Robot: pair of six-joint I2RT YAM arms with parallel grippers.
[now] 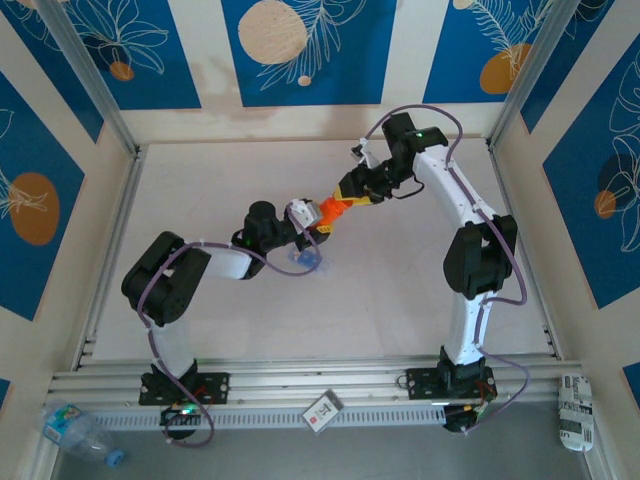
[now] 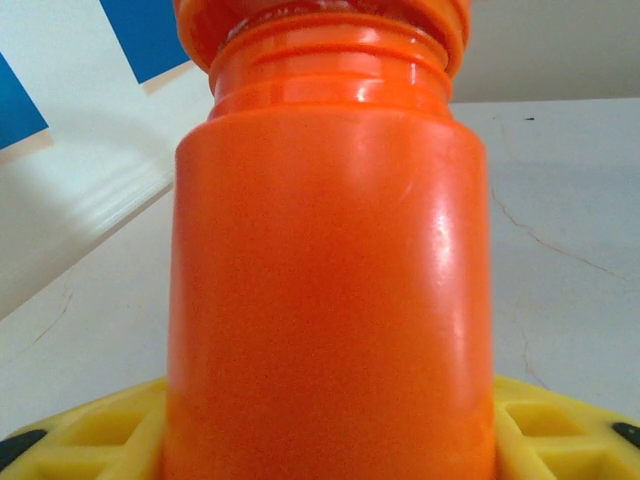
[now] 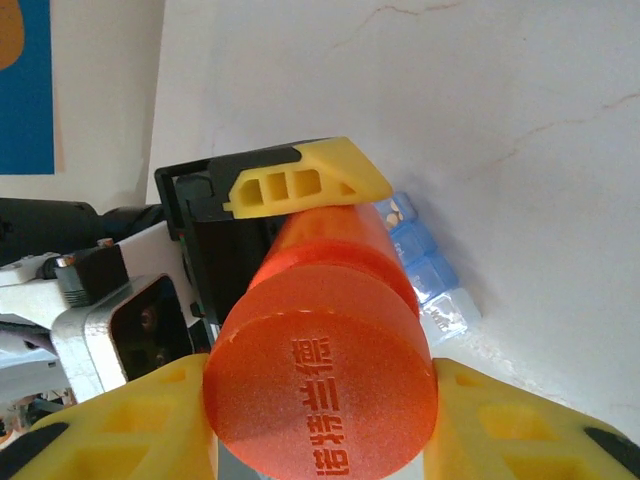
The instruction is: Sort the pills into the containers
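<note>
Right now my left gripper (image 1: 322,228) and my right gripper (image 1: 350,195) meet over the middle of the surface (image 1: 400,290), both clamped on the same orange bottle (image 1: 335,211), which hangs tilted in the air between them. From my left wrist I see the bottle's smooth body standing between my yellow fingers (image 2: 90,430), which press on it from either side. From my right wrist the round cap (image 3: 320,400), stamped with raised characters, sits squeezed between my right gripper's yellow fingers (image 3: 500,425), and one finger of my left gripper (image 3: 300,180) lies along the bottle at 12 o'clock from the cap. The translucent blue container (image 1: 303,260) lies flat on the surface just at 7 o'clock from the bottle, under my left wrist. In the right wrist view its row of compartments (image 3: 425,265) runs beside the bottle at 3 o'clock; what they hold I cannot tell. The surface is pale and off-white, crossed by fine hairline cracks (image 3: 560,120). Walls with blue panels (image 1: 140,50) bearing white leaf drawings and peach discs close it in at 9, 12 and 3 o'clock. At 6 o'clock aluminium rails (image 1: 300,380) carry my bases, with a white tag (image 1: 322,410) beside them, a clear plastic bottle (image 1: 75,430) at 7 o'clock and a printed white packet (image 1: 573,412) at 5 o'clock.
</note>
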